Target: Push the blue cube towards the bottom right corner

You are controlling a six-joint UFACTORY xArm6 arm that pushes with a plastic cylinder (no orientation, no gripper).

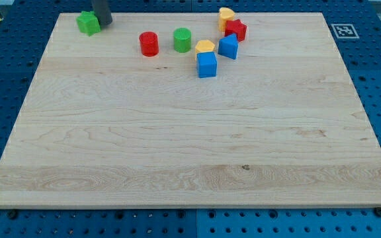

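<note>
The blue cube (207, 65) sits near the view's top, a little right of centre, with a yellow block (205, 46) touching its top side. A second blue block (229, 46) lies just up and right of it. My tip (103, 22) is at the view's top left, far left of the blue cube, right beside a green block (88, 23).
A red cylinder (149, 43) and a green cylinder (182, 39) stand left of the blue cube. A red block (236, 30) and another yellow block (226, 16) lie at the top right of the cluster. A tag (342, 30) marks the wooden board's (190, 152) top right corner.
</note>
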